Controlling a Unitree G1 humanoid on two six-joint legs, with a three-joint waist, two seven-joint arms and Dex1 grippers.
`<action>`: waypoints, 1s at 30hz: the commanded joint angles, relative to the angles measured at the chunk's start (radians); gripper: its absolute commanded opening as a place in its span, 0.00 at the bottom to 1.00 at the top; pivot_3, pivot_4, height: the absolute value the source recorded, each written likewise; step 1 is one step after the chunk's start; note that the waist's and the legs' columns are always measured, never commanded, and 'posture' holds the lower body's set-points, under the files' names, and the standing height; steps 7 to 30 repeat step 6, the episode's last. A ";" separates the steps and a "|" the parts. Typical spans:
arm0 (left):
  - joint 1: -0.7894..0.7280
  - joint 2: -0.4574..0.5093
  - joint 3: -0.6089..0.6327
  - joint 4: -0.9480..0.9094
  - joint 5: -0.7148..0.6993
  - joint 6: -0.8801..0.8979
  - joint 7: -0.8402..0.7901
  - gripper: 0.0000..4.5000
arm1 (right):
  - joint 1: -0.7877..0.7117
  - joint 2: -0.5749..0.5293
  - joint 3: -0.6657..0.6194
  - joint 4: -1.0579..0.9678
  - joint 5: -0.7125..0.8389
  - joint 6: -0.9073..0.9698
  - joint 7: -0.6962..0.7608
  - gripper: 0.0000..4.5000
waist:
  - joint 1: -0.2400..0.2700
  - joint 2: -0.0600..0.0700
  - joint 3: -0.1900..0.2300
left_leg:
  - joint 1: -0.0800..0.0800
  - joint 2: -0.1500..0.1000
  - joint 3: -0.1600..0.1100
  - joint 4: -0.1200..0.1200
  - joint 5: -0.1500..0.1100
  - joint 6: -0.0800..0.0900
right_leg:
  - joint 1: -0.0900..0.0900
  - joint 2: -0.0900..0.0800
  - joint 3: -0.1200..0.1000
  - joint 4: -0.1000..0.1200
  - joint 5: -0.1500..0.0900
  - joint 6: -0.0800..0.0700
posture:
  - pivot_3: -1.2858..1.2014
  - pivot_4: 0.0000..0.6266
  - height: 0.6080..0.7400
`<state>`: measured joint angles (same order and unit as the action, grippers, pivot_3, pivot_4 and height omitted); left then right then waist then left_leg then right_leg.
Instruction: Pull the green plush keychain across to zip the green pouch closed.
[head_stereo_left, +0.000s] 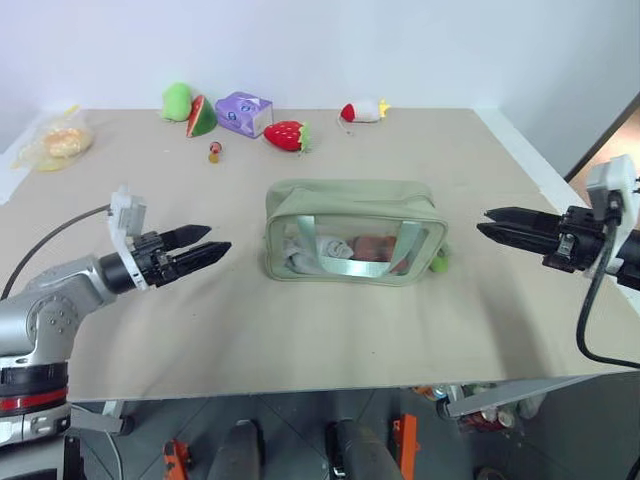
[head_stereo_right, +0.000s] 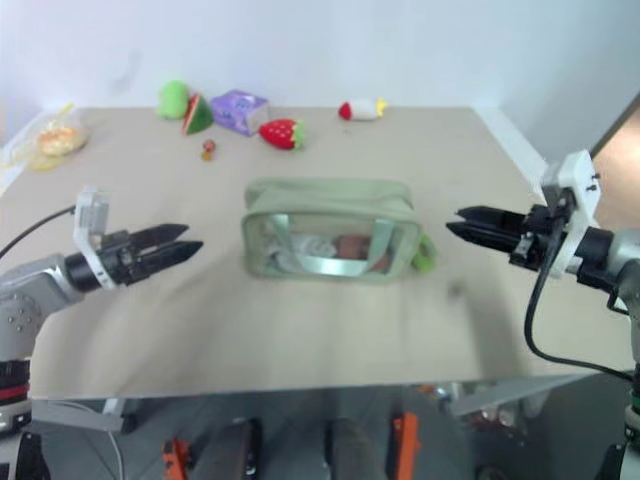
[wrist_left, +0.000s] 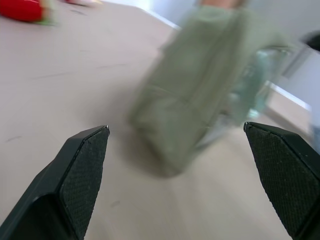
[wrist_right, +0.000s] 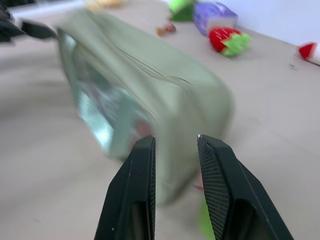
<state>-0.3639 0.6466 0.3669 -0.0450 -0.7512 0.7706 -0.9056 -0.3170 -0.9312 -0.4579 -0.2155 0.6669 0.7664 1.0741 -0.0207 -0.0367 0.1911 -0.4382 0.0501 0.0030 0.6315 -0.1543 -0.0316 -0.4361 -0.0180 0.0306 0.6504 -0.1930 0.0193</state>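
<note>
The green pouch (head_stereo_left: 350, 205) stands in the middle of the tan table, clear front panel and straps facing me, with its top zipper line (wrist_right: 150, 70) running along the ridge. The green plush keychain (head_stereo_left: 438, 262) lies on the table at the pouch's right end, and also shows as a lime blur (wrist_right: 205, 220). My left gripper (head_stereo_left: 219, 238) hovers left of the pouch, wide open and empty, pointing at it (wrist_left: 175, 126). My right gripper (head_stereo_left: 482, 220) hovers right of the pouch, apart from the keychain. Its fingers stand narrowly open with nothing between them (wrist_right: 175, 135).
Along the table's far edge sit a green plush with a watermelon slice (head_stereo_left: 190, 108), a purple box (head_stereo_left: 244, 113), a strawberry plush (head_stereo_left: 286, 135) and a red-white toy (head_stereo_left: 362, 111). A plastic bag (head_stereo_left: 58, 142) lies far left. The table edge (head_stereo_left: 560, 190) runs behind my right gripper.
</note>
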 joint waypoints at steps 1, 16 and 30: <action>0.015 -0.047 0.046 -0.023 -0.034 -0.018 0.073 0.99 | 0.027 0.049 0.001 -0.090 0.039 0.016 -0.082 0.29 | 0.001 0.000 0.000 | 0.000 0.000 0.000 0.000 0.000 0.000 | 0.000 0.000 0.000 0.000 0.000 0.000 | 0.52 0.24 1.00; 0.021 -0.072 0.030 -0.037 -0.043 -0.015 0.092 0.99 | 0.030 0.067 0.032 -0.090 0.035 0.010 -0.123 0.29 | 0.000 0.000 0.000 | 0.000 -0.002 0.002 0.002 0.000 0.000 | 0.000 -0.003 0.000 -0.001 0.001 0.001 | 0.52 0.24 1.00; 0.021 -0.072 0.030 -0.037 -0.043 -0.015 0.092 0.99 | 0.030 0.067 0.032 -0.090 0.035 0.010 -0.123 0.29 | 0.000 0.000 0.000 | 0.000 -0.002 0.002 0.002 0.000 0.000 | 0.000 -0.003 0.000 -0.001 0.001 0.001 | 0.52 0.24 1.00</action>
